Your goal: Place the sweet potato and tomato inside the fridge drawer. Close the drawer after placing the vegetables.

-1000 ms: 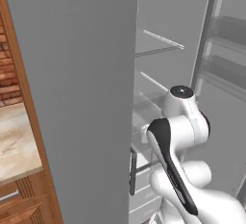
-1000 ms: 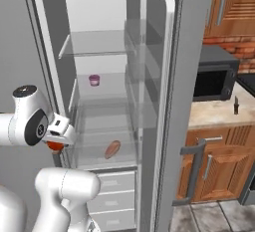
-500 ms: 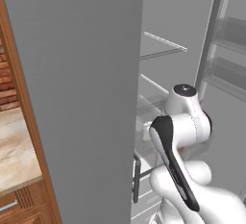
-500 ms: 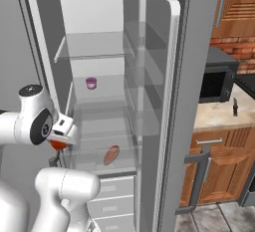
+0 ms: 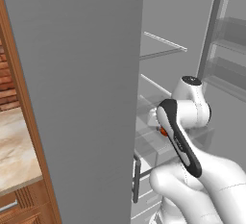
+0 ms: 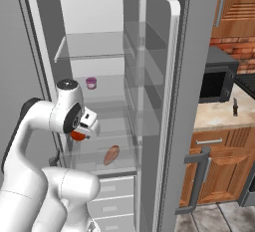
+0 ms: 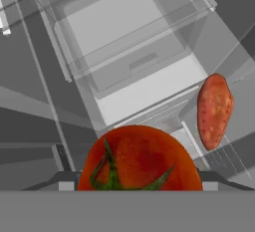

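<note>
The white arm's gripper (image 6: 79, 134), clenched on the glossy red tomato (image 7: 140, 159), has swung further into the fridge, above the clear plastic drawer (image 6: 94, 162) (where the orange-brown sweet potato (image 6: 111, 155) lies), so release looks near.

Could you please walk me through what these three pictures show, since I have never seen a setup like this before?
This is a computer-rendered kitchen with a white robot arm on a driving base. Two pictures come from cameras on that base, behind the arm to its left and right, looking into an open fridge. The third comes from a camera on the robot's hand, looking along its jaws. The gripper holds a red tomato between its jaws, over the clear fridge drawer. An orange-brown sweet potato already lies in the fridge below; whether it rests in the drawer I cannot tell. A small purple cup stands on a glass shelf higher up.
</note>
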### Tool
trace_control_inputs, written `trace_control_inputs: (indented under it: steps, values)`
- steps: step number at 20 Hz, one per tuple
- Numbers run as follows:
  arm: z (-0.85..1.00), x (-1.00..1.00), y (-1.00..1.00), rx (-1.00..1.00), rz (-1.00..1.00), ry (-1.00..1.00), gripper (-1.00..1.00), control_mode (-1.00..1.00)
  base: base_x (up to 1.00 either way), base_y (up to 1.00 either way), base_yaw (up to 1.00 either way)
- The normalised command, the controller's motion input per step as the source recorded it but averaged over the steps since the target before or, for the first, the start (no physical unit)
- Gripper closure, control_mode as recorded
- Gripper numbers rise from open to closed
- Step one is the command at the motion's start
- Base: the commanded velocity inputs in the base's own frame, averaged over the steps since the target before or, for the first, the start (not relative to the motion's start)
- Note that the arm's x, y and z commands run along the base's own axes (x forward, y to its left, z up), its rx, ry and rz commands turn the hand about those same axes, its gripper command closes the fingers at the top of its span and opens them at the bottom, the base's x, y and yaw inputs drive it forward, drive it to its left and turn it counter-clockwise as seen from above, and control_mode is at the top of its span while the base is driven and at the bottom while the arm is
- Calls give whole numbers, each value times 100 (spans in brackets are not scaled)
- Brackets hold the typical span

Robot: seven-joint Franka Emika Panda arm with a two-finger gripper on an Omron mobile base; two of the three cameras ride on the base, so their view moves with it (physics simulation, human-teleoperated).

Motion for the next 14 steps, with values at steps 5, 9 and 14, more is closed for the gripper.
trace_control_inputs:
  steps: [5,9,14]
  values:
    - [-10,61,-5,0,0,16,100,-100,0,0,0]
    - [-52,53,-20,0,0,8,100,-100,0,0,0]
    - [-69,41,-22,0,0,3,100,-100,0,0,0]
